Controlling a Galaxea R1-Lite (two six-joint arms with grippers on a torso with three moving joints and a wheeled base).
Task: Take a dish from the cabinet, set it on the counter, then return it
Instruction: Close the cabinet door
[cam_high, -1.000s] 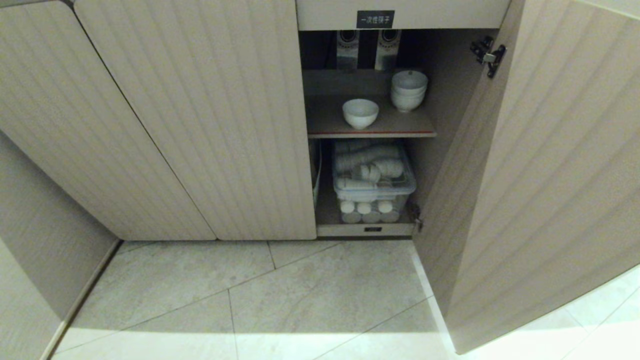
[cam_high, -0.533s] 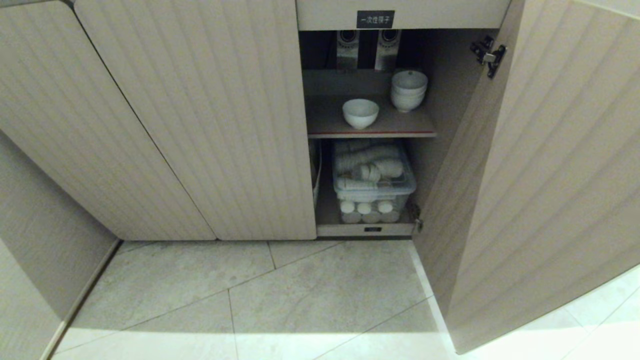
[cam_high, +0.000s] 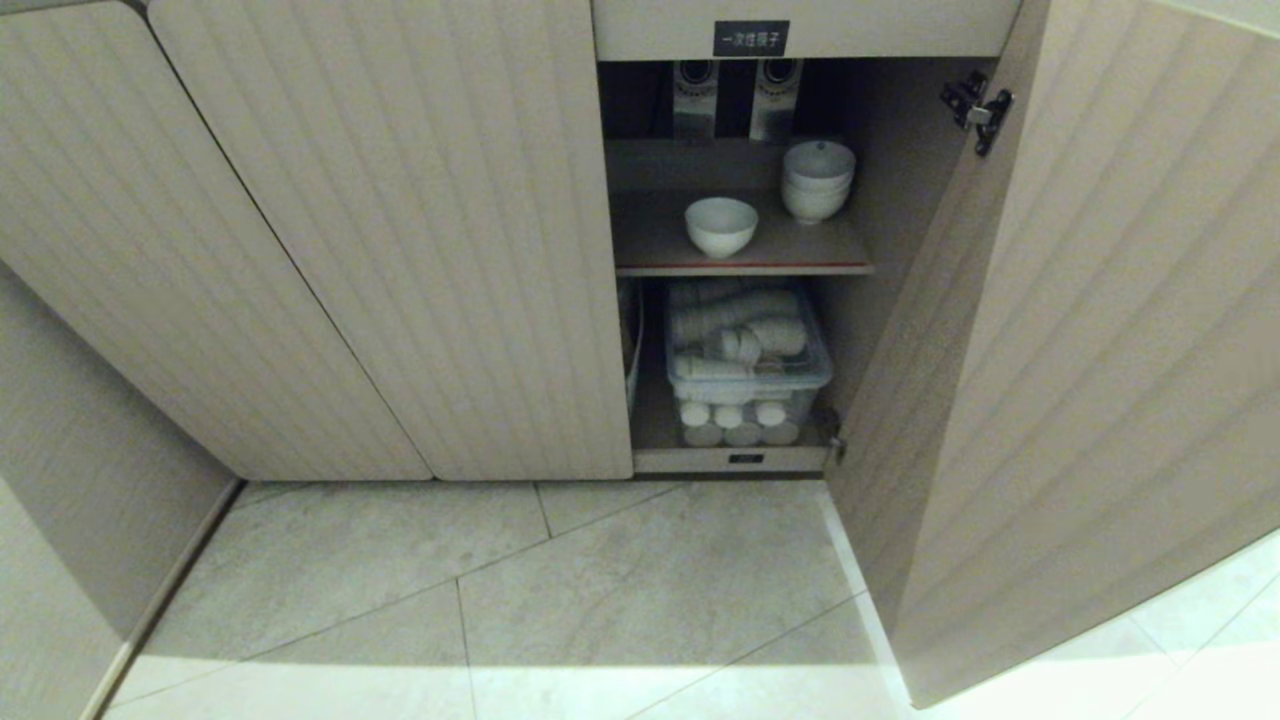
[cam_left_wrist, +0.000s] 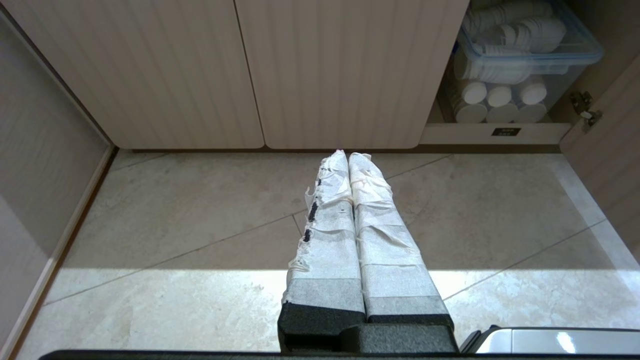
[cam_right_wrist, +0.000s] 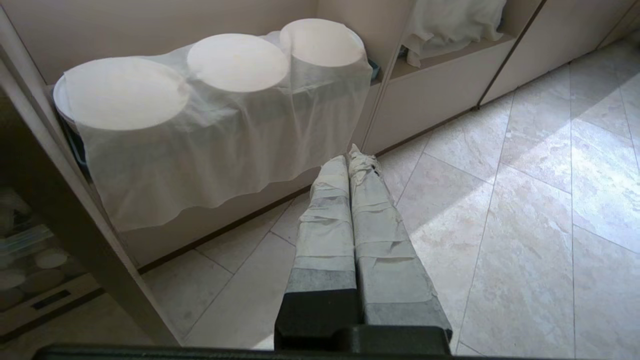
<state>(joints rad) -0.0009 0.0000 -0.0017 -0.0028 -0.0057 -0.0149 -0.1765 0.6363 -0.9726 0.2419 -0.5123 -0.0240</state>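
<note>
**noodle_cart:** so where are you at with the dish job? grabbed anything?

**me:** nope, very start of it. The low beige cabinet with ribbed wood-grain doors (cam_high: 400, 240) has its right-hand door (cam_high: 1080, 330) swung wide, and the dish I'd go for, a small white round ceramic bowl (cam_high: 721, 226), sits alone on the red-edged upper shelf (cam_high: 650, 245), towards the front. Behind it and to its right there's a stack of the same white bowls (cam_high: 818, 180), near but apart from it. Neither of my arms shows from the head

**noodle_cart:** and your jaws?

**me:** both pairs pressed together, holding nothing. My right gripper (cam_right_wrist: 354, 156), fingers wrapped in white tape, hangs over the pale floor tiles (cam_right_wrist: 525, 200) facing a recess with round white lids under a thin white cloth (cam_right_wrist: 200, 125), so it's off to the side of the open compartment. My left gripper (cam_left_wrist: 347, 155) is parked low over the tiles in front of the shut doors

**noodle_cart:** next move?

**me:** I reckon the right arm has to swing round the open door, spread its jaws and come in level over the shelf edge to pinch the lone bowl's rim. Glazed and smooth, so probably slippery. The clear plastic lidded bin of white cups (cam_high: 745, 360) below isn't in the way. Counter isn't in sight
</note>
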